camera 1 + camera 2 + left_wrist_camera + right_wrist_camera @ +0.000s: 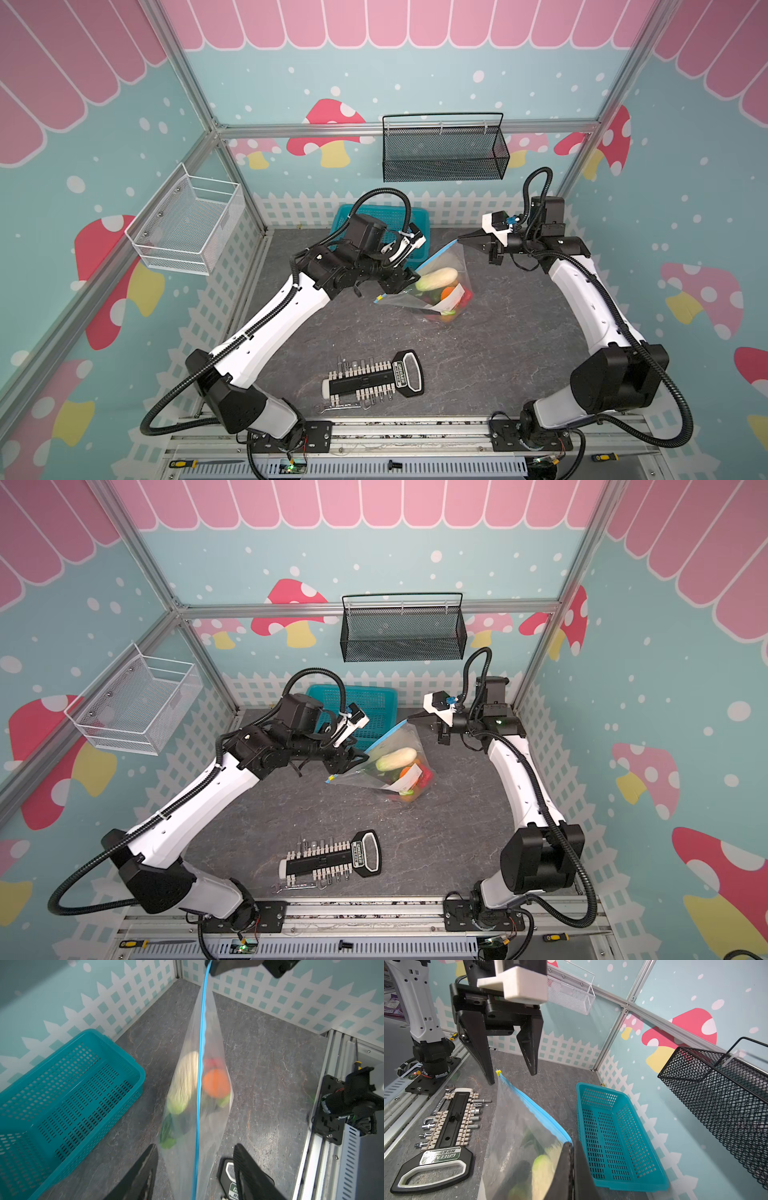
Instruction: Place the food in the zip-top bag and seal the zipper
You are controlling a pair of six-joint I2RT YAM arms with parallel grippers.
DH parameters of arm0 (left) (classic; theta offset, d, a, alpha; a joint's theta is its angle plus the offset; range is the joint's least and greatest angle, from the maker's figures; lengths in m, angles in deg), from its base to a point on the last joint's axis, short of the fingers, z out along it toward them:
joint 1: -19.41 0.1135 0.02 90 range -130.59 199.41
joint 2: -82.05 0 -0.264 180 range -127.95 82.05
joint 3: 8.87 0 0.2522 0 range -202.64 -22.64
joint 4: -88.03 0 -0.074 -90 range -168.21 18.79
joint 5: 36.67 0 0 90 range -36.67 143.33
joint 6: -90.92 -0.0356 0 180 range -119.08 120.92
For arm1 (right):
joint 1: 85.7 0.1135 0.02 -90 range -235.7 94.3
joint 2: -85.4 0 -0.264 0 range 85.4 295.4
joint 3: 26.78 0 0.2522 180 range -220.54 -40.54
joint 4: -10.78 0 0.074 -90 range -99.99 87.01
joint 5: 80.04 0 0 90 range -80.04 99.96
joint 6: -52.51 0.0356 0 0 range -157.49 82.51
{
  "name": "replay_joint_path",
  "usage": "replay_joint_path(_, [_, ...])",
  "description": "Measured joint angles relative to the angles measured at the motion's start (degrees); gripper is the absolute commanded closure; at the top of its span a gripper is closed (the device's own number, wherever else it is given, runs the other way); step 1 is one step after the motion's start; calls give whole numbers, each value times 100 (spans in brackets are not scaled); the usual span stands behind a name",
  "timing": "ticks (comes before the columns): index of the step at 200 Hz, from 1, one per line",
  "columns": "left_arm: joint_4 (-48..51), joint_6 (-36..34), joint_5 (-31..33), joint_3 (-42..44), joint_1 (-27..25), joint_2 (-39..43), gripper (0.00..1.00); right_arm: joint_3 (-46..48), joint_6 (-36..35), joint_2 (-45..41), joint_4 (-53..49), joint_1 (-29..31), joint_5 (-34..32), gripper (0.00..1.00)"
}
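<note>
The right arm is bent inward from the front right corner of the grey, stone-patterned table (519, 332). The right gripper (572, 1145) is clamped flat on the raised end of the thin blue zipper (200, 1043). The left arm is reached across from the front left, and the left gripper (512, 1078) is spread wide, with the strip's yellow-tabbed lower end seen between its tapered black fingers. The clear, crinkled bag (446, 266) is held up over the middle of the table in front of a teal lattice basket (72, 1093), with rounded plastic food (436, 277) inside.
</note>
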Motion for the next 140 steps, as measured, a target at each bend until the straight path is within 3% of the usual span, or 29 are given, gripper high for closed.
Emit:
replay_joint_path(41, [-87,286,-518,-339,2,-592,62,0,17,35,20,39,-44,100])
replay_joint_path(84, [-74,468,-706,-343,2,-704,81,0,20,35,33,59,-50,100])
replay_joint_path(140, [-28,529,-785,-343,2,-704,92,0,39,35,35,59,-57,100])
